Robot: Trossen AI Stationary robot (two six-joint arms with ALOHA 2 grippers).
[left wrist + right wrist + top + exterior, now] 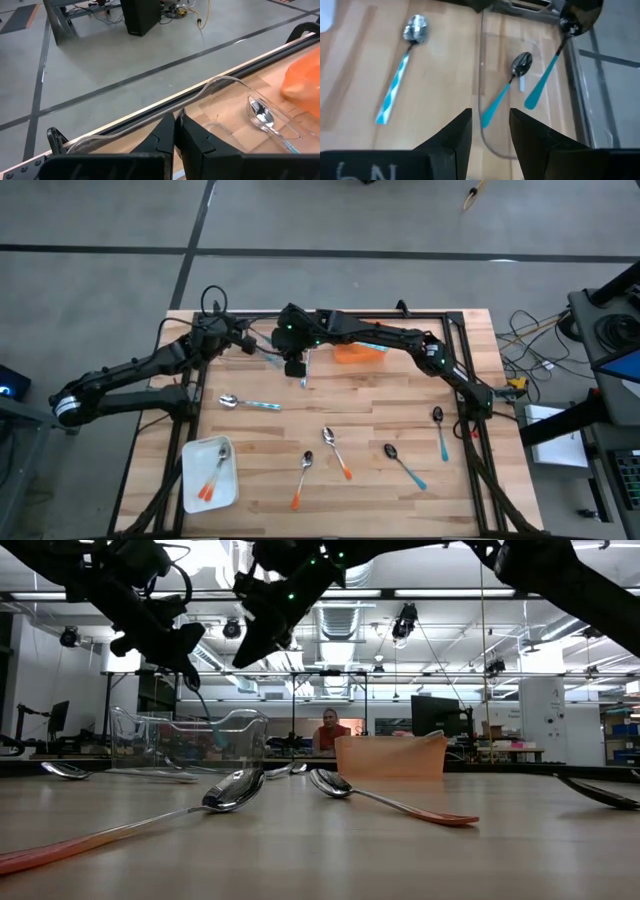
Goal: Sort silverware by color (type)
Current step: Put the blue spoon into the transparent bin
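Hard to see the grip itself: the left gripper is clamped tight, and only from low down and from the right wrist does a teal spoon show dangling from it over the clear tub. The right arm covers part of that tub from above. The right gripper hovers at the tub's edge, fingers apart, nothing between them. Inside the tub lies one blue spoon. The orange tub shows a blue-and-white handle. The white tray holds two orange spoons. Six more spoons lie loose on the table.
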